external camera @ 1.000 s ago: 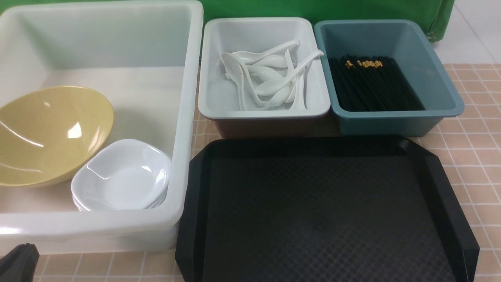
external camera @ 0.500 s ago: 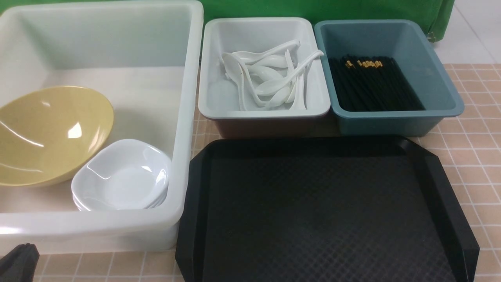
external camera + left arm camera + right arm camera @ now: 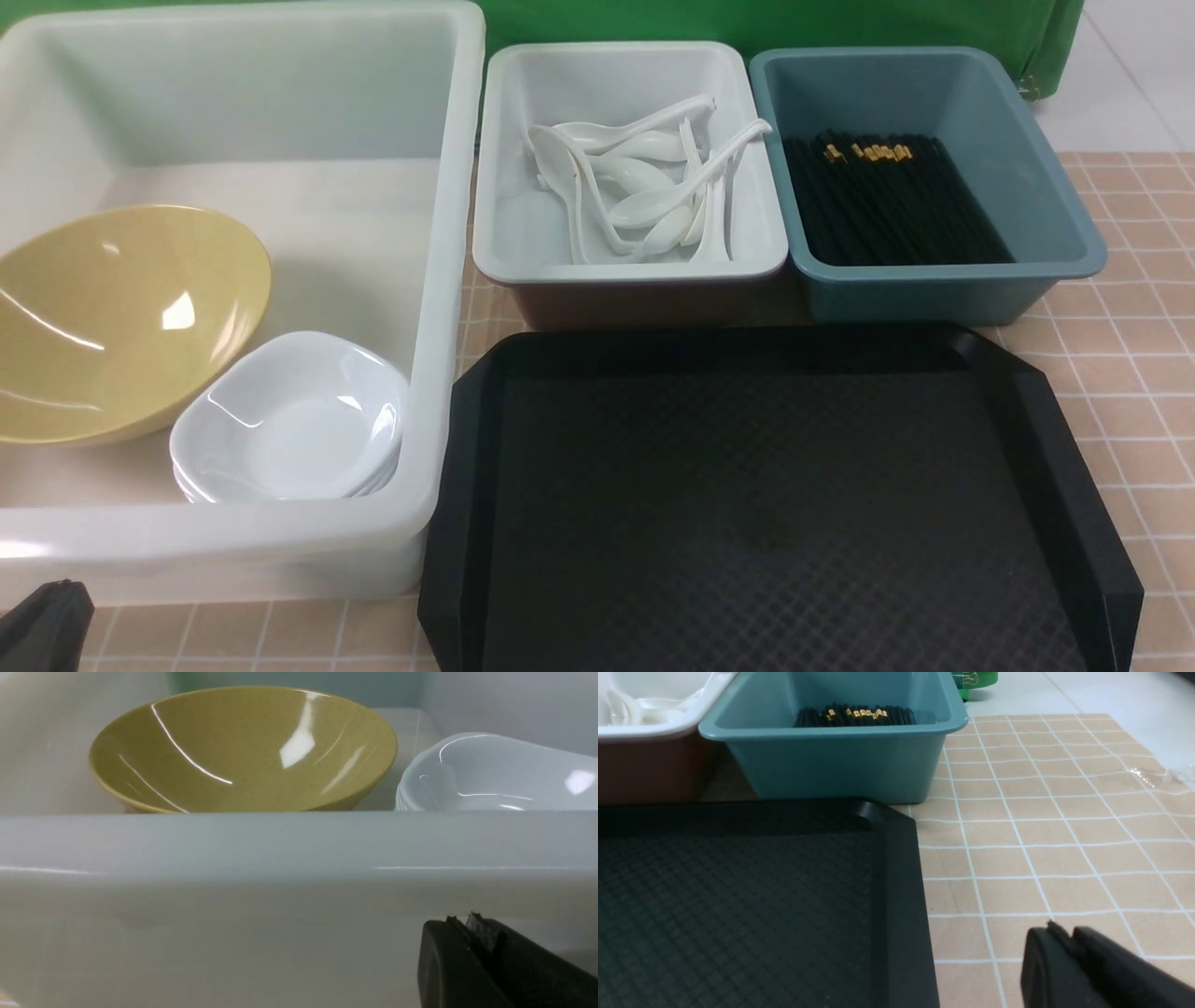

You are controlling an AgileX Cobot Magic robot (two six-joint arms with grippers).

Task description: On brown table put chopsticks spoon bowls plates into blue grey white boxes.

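Note:
The olive-yellow bowl [image 3: 112,317] leans inside the large white box [image 3: 448,280], beside a stack of white plates [image 3: 289,420]. Both also show in the left wrist view: the bowl [image 3: 243,751] and the plates [image 3: 495,774], behind the box wall [image 3: 233,896]. Several white spoons [image 3: 644,187] lie in the grey box [image 3: 625,269]. Black chopsticks [image 3: 887,205] with gold bands fill the blue box [image 3: 934,280], which also shows in the right wrist view [image 3: 831,765]. My left gripper [image 3: 462,926] is shut and empty, low in front of the white box. My right gripper [image 3: 1062,933] is slightly open and empty over the brown table [image 3: 1041,835].
A black textured tray [image 3: 766,504] with cut corners lies empty in front of the grey and blue boxes; its right rim [image 3: 901,882] is just beside my right gripper. A green cloth [image 3: 747,23] hangs behind the boxes.

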